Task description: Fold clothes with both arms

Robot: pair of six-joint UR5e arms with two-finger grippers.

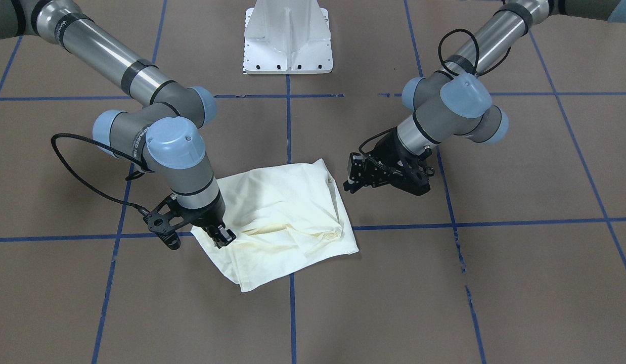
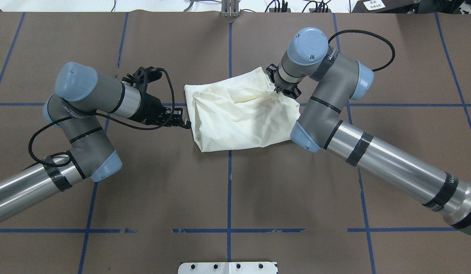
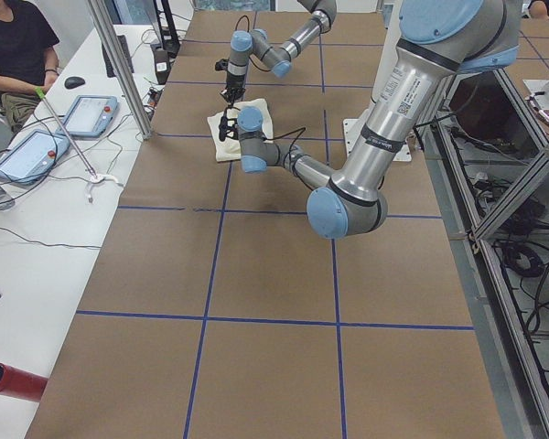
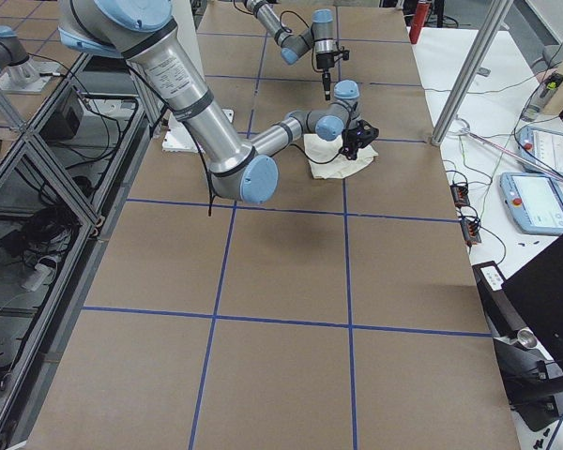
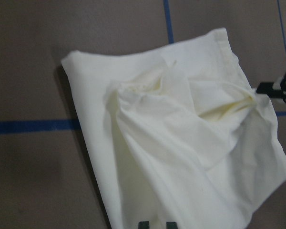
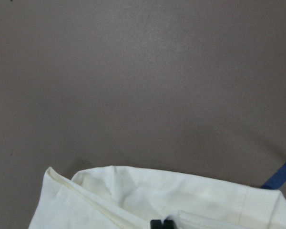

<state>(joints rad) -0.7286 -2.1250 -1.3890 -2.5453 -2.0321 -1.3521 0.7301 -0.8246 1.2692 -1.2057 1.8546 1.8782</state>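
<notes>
Cream T-shirt (image 2: 243, 118) bundled on the brown table (image 2: 163, 182), right gripper (image 1: 223, 236) pinching its corner, fingertips (image 6: 156, 223) pressed together, left gripper (image 2: 184, 118) slightly parted, empty, just beside the opposite edge.

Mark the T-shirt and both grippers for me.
T-shirt (image 2: 243, 121): overhead view, plain middle of the cloth.
left gripper (image 2: 185, 118): overhead view, midway between its fingertips, just off the T-shirt's edge.
right gripper (image 1: 223, 235): front-facing view, midway between its fingertips, on the T-shirt's edge.
</notes>
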